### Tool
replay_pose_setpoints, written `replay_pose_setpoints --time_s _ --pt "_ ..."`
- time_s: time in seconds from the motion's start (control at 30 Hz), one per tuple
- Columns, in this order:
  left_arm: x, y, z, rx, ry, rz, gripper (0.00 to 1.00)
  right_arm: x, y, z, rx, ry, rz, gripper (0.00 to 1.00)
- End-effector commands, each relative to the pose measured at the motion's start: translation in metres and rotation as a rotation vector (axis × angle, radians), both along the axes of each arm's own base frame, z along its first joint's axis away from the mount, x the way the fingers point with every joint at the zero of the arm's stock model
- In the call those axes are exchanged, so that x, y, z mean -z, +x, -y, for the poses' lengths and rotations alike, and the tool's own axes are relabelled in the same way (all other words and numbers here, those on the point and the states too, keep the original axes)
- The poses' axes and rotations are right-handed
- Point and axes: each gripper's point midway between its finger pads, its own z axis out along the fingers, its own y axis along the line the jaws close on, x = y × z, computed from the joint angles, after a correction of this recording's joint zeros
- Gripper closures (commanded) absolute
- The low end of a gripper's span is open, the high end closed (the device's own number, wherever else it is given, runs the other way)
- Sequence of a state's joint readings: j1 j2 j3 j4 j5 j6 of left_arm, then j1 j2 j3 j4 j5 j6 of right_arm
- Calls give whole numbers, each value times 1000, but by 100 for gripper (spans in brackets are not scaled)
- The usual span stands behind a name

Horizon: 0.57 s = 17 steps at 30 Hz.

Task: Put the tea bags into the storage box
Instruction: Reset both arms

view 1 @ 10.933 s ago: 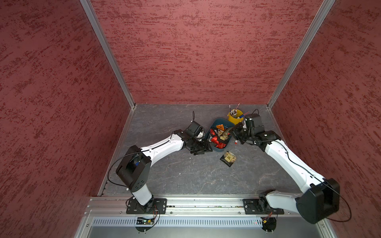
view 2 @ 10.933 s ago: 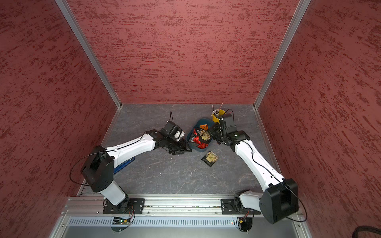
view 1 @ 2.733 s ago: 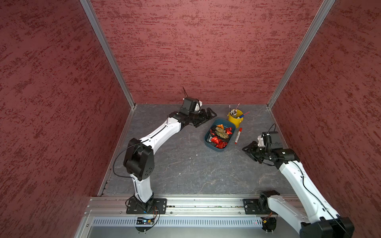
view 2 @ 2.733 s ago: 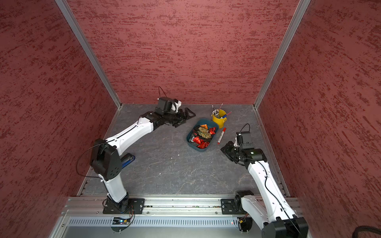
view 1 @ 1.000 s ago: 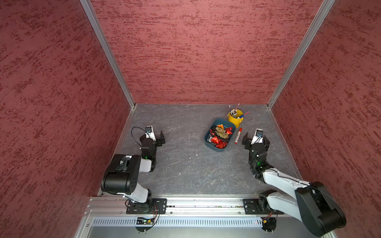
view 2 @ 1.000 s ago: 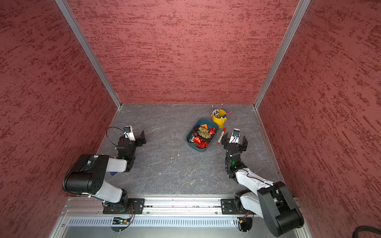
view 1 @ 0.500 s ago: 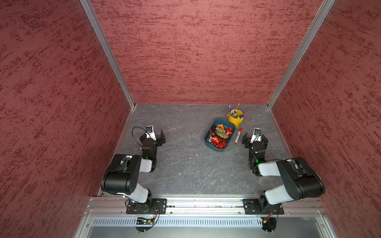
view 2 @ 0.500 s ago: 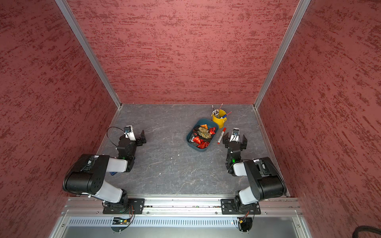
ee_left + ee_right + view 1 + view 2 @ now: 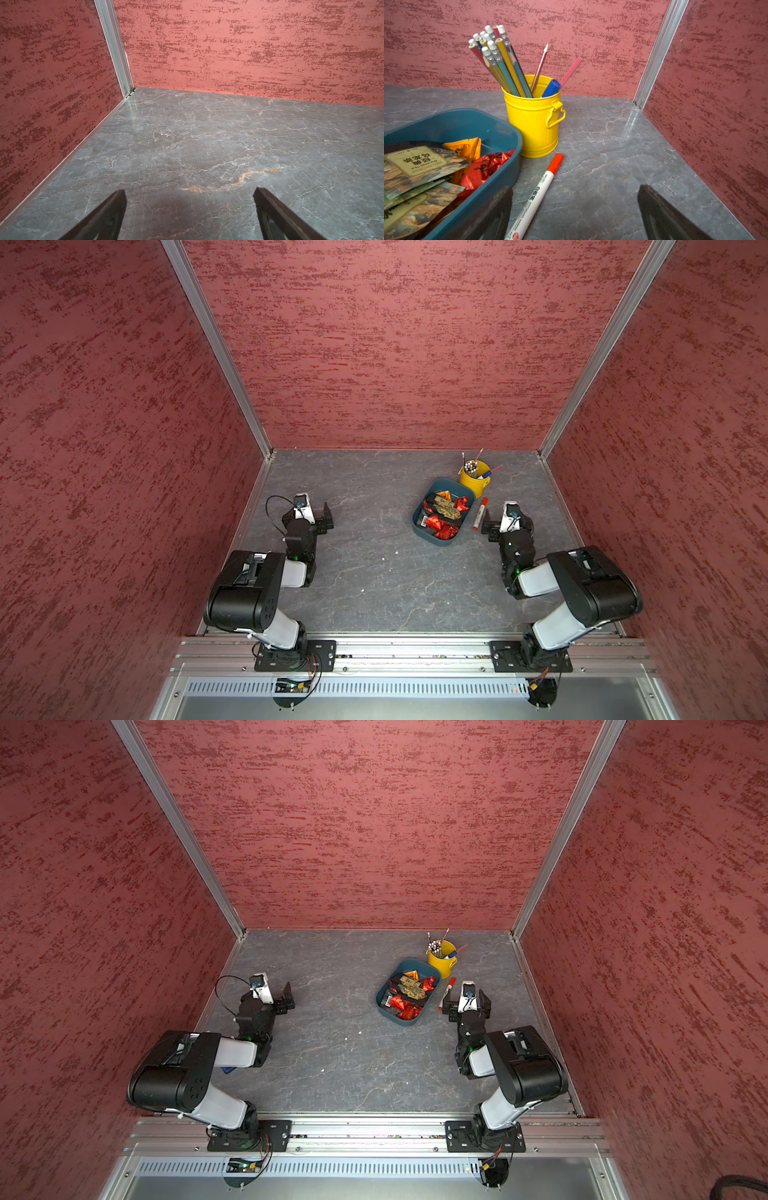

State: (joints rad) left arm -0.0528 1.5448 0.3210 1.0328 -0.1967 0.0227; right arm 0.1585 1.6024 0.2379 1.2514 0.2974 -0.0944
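The dark teal storage box [image 9: 420, 526] [image 9: 384, 1006] [image 9: 456, 124] sits right of centre at the back of the table. Inside it lie the tea bags [image 9: 442, 512] [image 9: 409, 994]: crinkly red foil ones [image 9: 483, 168], an orange one and flat black sachets with yellow labels [image 9: 415, 164]. My right gripper [image 9: 507, 526] [image 9: 466, 1006] [image 9: 575, 189] hangs open and empty just right of the box. Far off at the left wall, my left gripper [image 9: 322, 522] [image 9: 284, 1000] [image 9: 189, 192] is open over bare table. Both arms are folded back.
A yellow cup of pencils [image 9: 476, 481] [image 9: 442, 961] [image 9: 533, 122] stands behind the box. A red-and-white marker pen [image 9: 480, 514] [image 9: 446, 994] [image 9: 537, 195] lies between the box and my right gripper. Red walls close in three sides.
Both arms have pulled back from the box to folded poses near their bases. In the last second the right arm folded further. The black sachet once on the table no longer lies there.
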Motion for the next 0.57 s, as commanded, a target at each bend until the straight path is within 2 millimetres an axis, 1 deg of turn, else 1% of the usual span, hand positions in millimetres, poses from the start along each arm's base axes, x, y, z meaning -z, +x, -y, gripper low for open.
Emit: replay_pose_setpoints --time_s 0.0,0.2,0.3,0.53 --pt "0 0 -1 -5 14 5 0 -6 2 -1 -8 4 16 2" --pt "1 2 -2 -2 5 -9 0 -6 1 0 -8 5 18 2" --pt "5 8 -4 43 -45 -45 0 -6 1 0 -8 4 18 2" --pt "5 8 -4 47 -43 -43 0 -6 2 -1 -8 7 19 2"
